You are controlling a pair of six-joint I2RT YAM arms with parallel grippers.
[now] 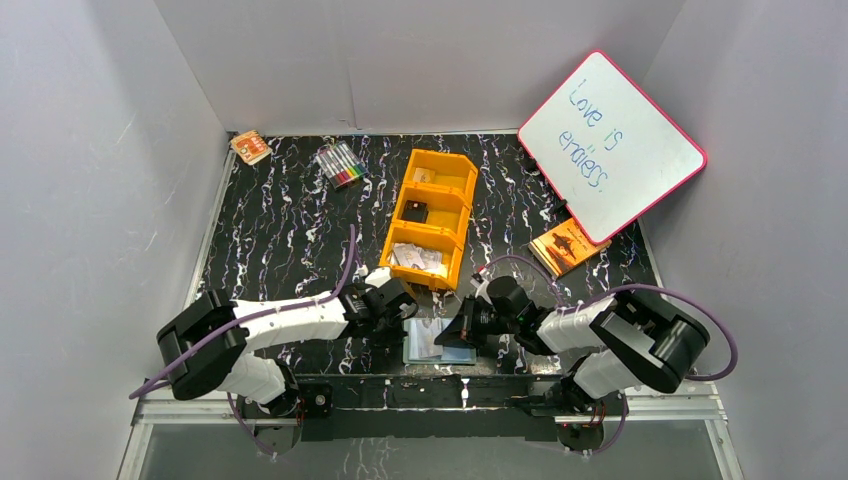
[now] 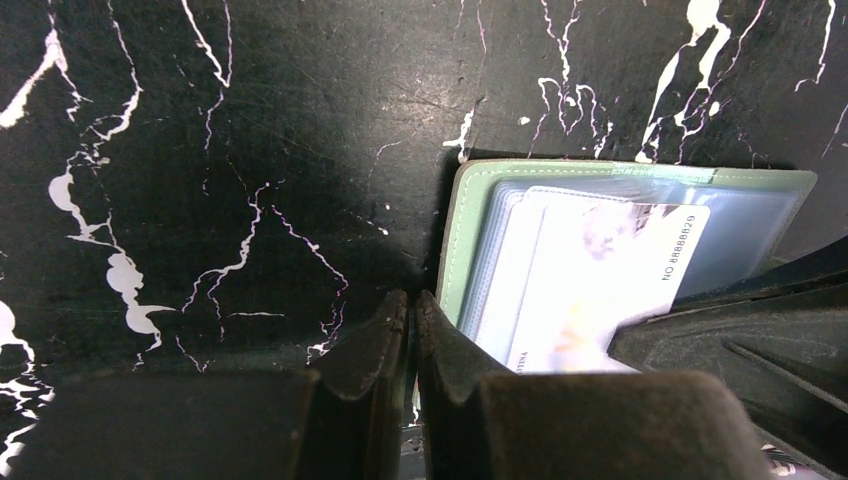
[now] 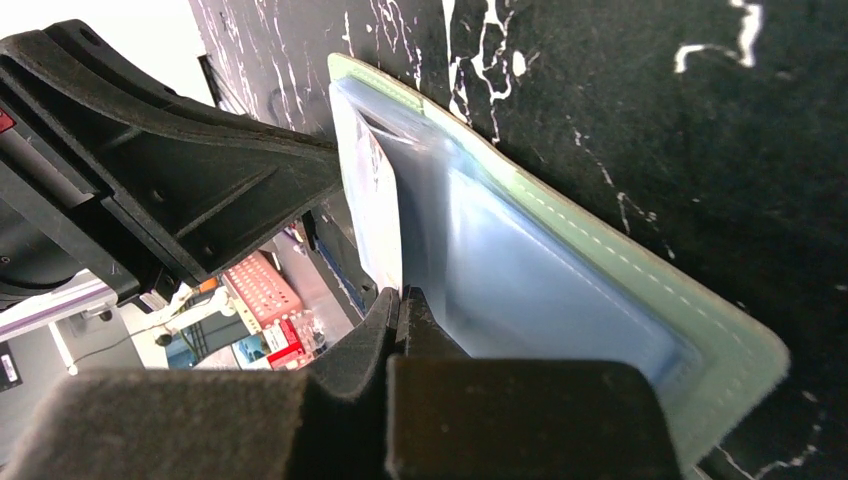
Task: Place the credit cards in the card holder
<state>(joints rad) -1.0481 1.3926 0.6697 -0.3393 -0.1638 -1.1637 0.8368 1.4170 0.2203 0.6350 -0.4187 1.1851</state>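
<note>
Card holder (image 1: 440, 342) lies open on the desk (image 1: 280, 230) at the near edge, one credit card (image 2: 600, 270) at its clear pockets. Right gripper (image 3: 402, 297) fingers appear pinched on the credit card. Left gripper (image 2: 412, 300) fingers are almost touching, empty, beside the green edge. Judgement: the card is light, stiff and slick, so grip a short edge; the leaf is floppy.

"Love is endless" on whiteboard (image 1: 612, 145); "NO 8888829" on credit card (image 2: 590, 280)
</note>
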